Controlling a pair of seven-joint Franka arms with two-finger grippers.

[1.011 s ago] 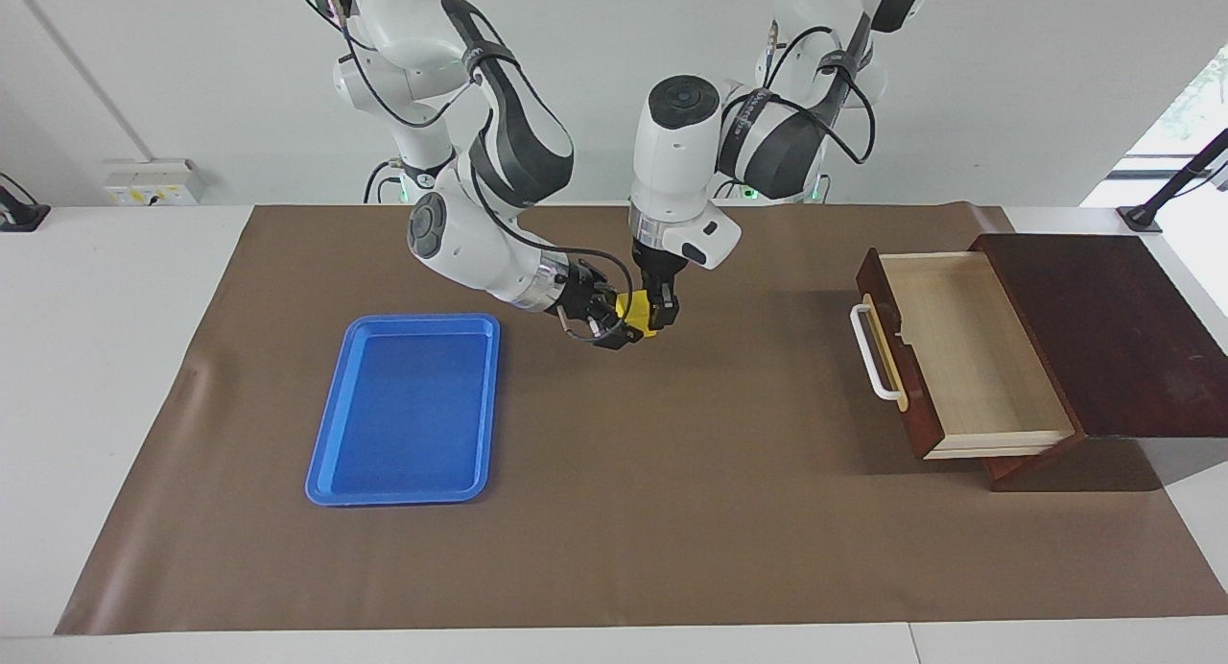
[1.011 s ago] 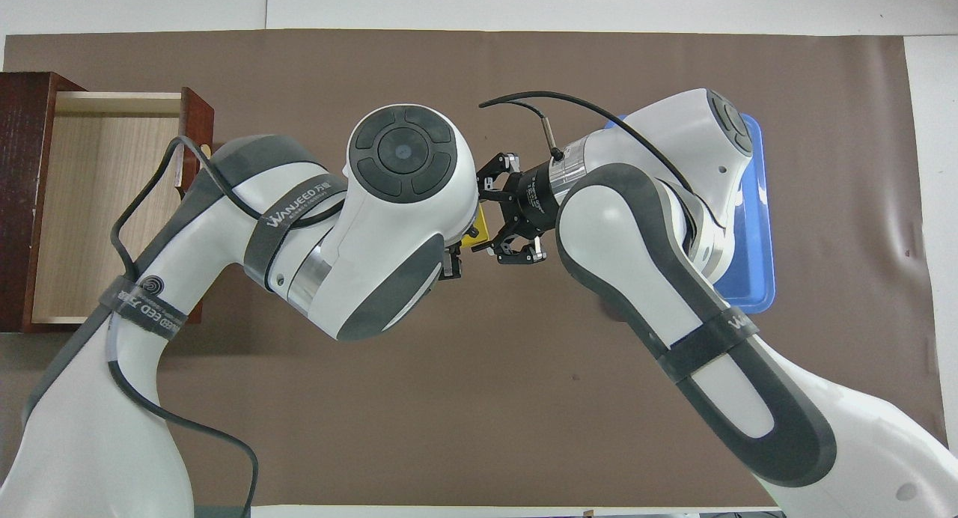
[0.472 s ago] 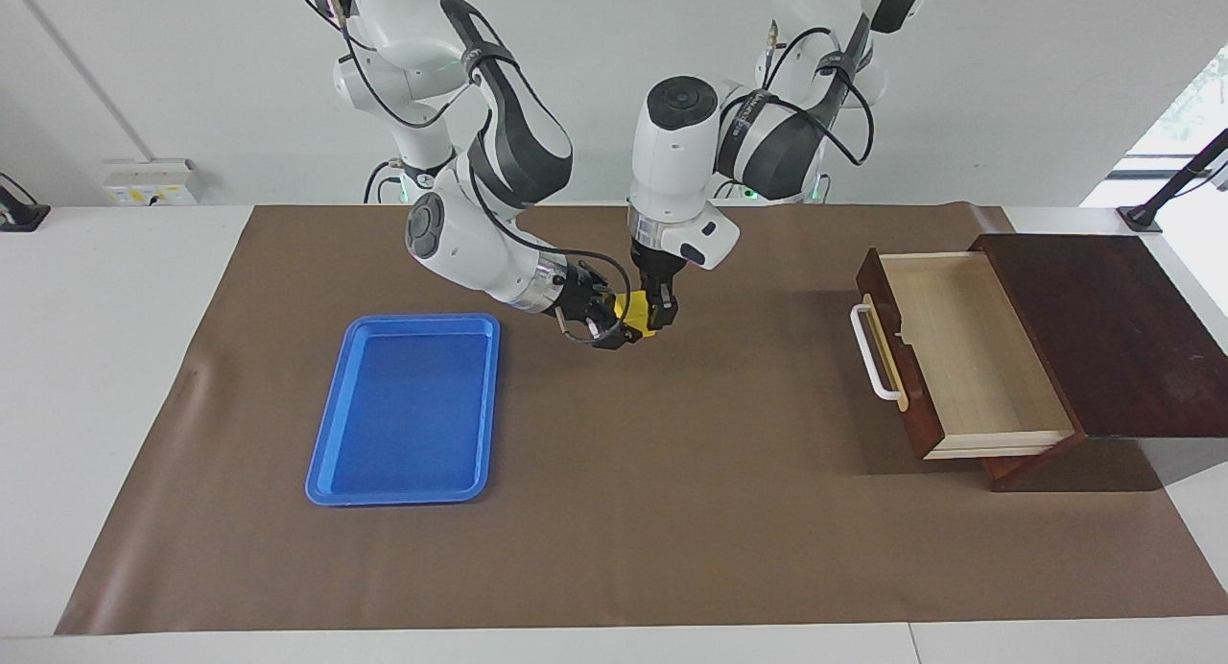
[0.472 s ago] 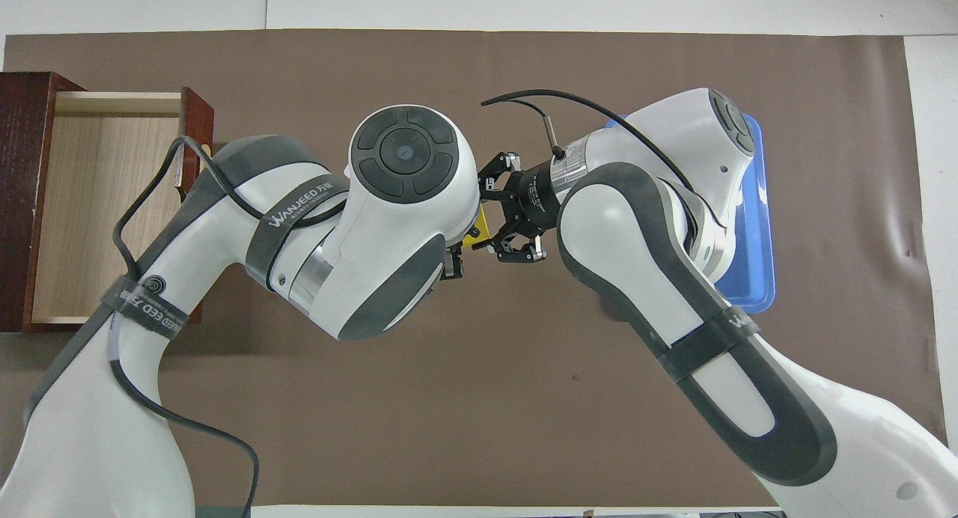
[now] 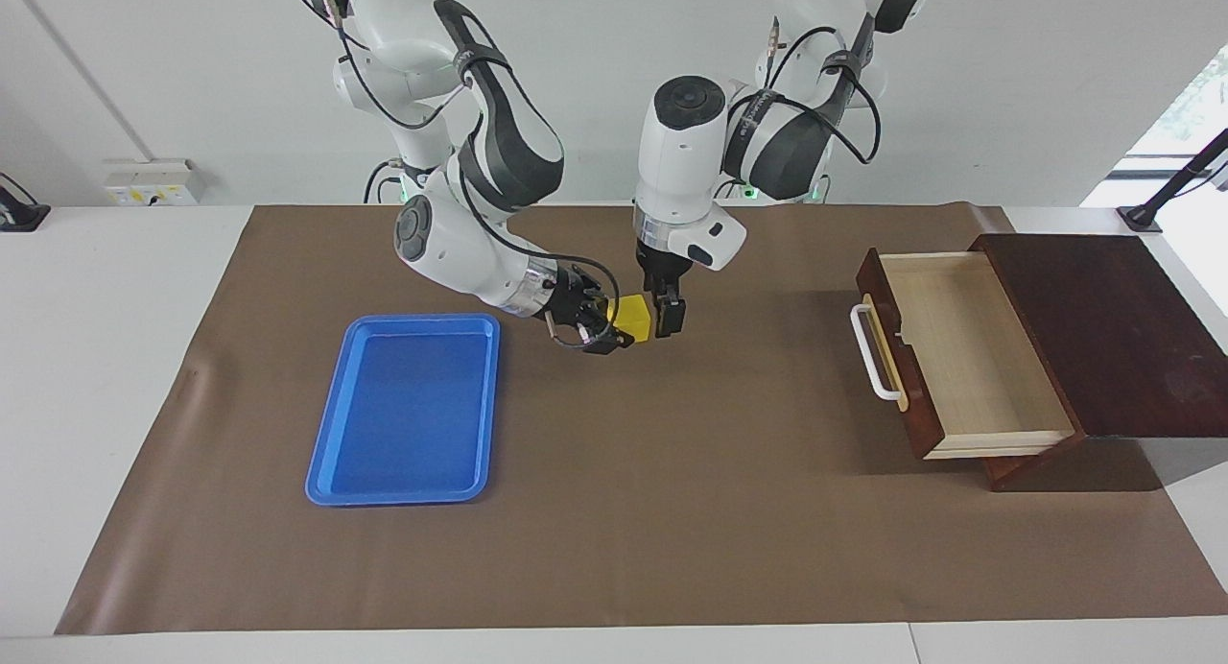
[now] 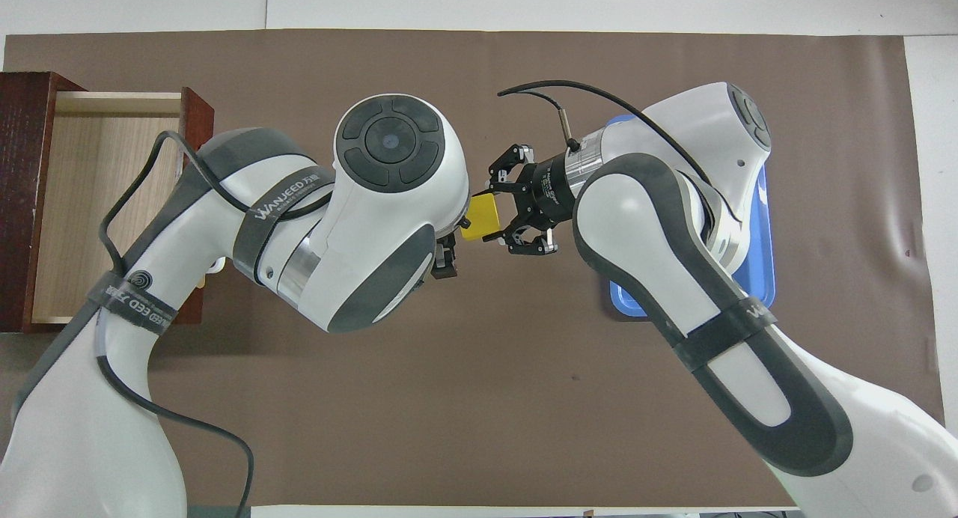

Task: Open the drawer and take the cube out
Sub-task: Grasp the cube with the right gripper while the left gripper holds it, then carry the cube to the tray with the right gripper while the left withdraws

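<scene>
Two hands meet over the mat: right hand [image 5: 614,330] grips the cube [image 5: 633,317], left hand [image 5: 666,317] spread apart beside it. Tray [image 5: 331,453] at nine o'clock, open drawer [image 5: 969,357] at three.

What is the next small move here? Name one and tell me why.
Probably lift the left gripper up and away from the cube. The right gripper has its jaws shut on the cube, holding it above the mat, so it appears to carry the cube. The left gripper hangs close beside the cube on the side away from the blue tray. The drawer stands open and empty.
</scene>
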